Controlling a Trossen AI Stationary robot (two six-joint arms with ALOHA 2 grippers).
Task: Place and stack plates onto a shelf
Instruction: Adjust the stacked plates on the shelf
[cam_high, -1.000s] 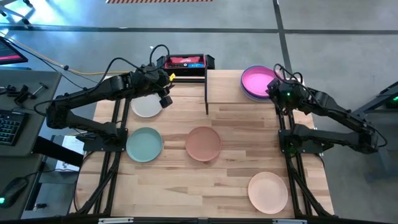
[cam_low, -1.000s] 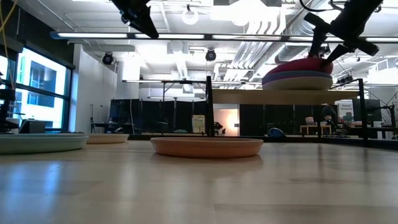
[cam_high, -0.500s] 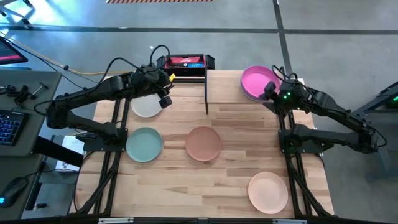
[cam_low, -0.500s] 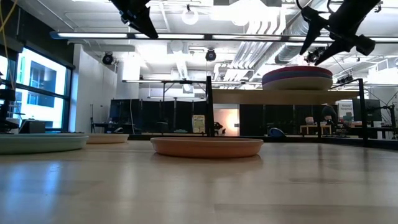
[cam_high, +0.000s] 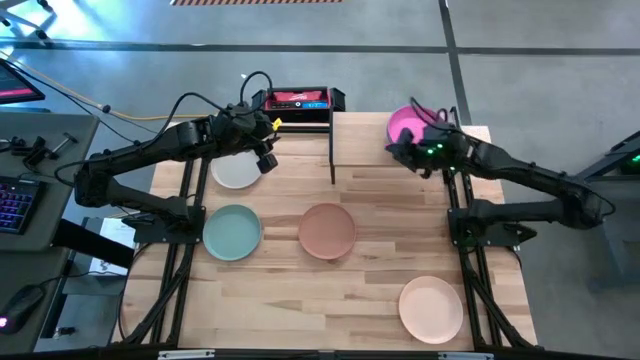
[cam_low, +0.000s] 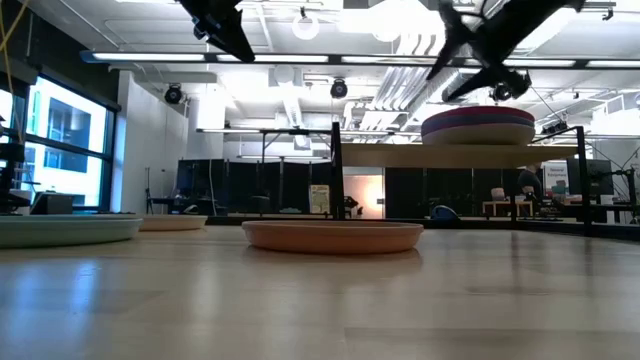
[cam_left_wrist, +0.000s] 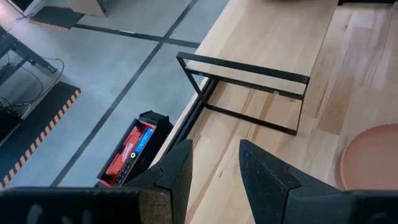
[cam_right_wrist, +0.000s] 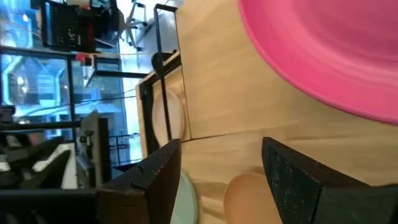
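Note:
On the shelf (cam_high: 360, 140) at the table's far right stands a stack of plates (cam_low: 478, 125) with a pink plate (cam_high: 403, 122) on top. My right gripper (cam_high: 392, 150) hovers open above the shelf board, just left of the stack, touching nothing; the pink plate (cam_right_wrist: 336, 56) shows in the upper right of its wrist view. My left gripper (cam_high: 263, 152) hangs open above the white plate (cam_high: 236, 172). Flat on the tabletop lie the mint plate (cam_high: 232, 232), the terracotta plate (cam_high: 327, 230) and a peach plate (cam_high: 431, 308).
The shelf's black metal frame (cam_left_wrist: 249, 78) stands up from the tabletop between the two arms. A red and black device (cam_high: 298, 100) sits beyond the far edge. Bare wood lies in the table's near left part (cam_high: 300, 310).
My right gripper has let go of the pink plate, risen off it and swung toward the table's left over the shelf, tipping and rolling as it went. The pink plate, tilted up a second ago, now lies level on the stack.

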